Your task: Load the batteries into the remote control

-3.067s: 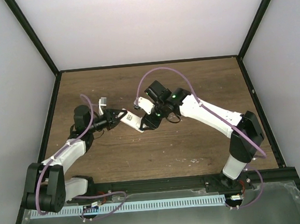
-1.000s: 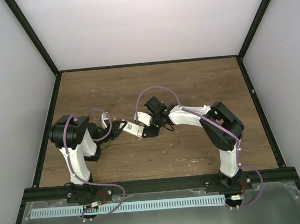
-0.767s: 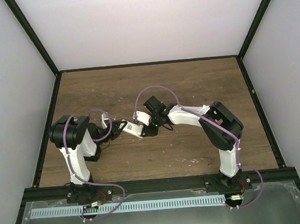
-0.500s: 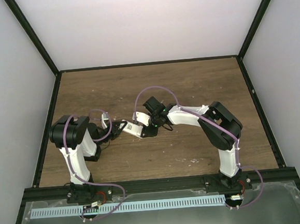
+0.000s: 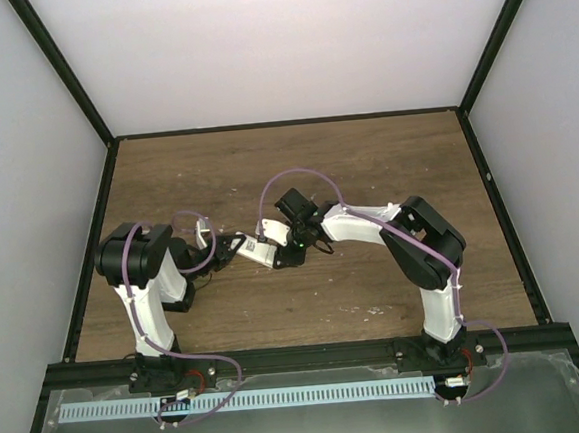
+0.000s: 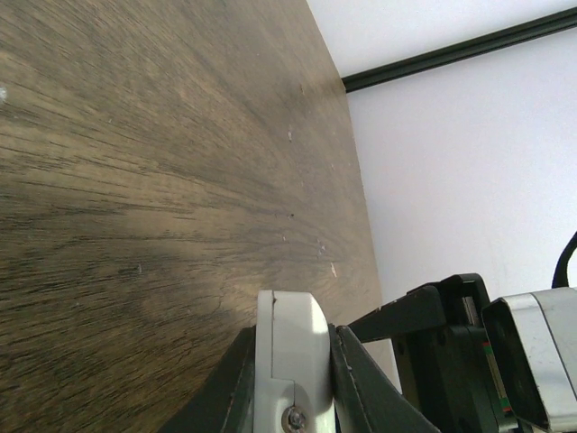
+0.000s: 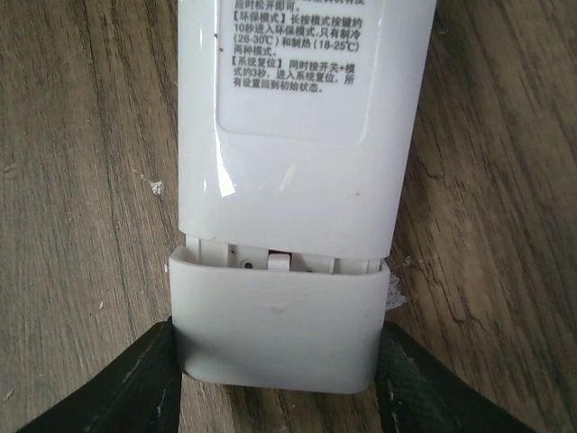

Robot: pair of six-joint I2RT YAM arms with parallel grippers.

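Note:
The remote control (image 5: pixel 259 250) is between both grippers low over the wooden table. In the right wrist view it lies back up (image 7: pixel 297 108), with its printed label showing. A white cover piece (image 7: pixel 278 329) sits on its near end, with a narrow gap to the body. My right gripper (image 7: pixel 279 379) is opening at the sides of that cover and also shows in the top view (image 5: pixel 284 254). My left gripper (image 5: pixel 234 248) is shut on the remote's other end, seen edge-on between its fingers (image 6: pixel 290 361). No blue batteries are visible.
The brown wooden table (image 5: pixel 366 170) is bounded by a black frame and white walls. My right gripper's black body (image 6: pixel 469 352) fills the lower right of the left wrist view. Purple cables loop over both arms.
Since three seconds ago both arms have drawn nearer and lower with the remote. Over the last second my right gripper has edged slightly left toward the left gripper.

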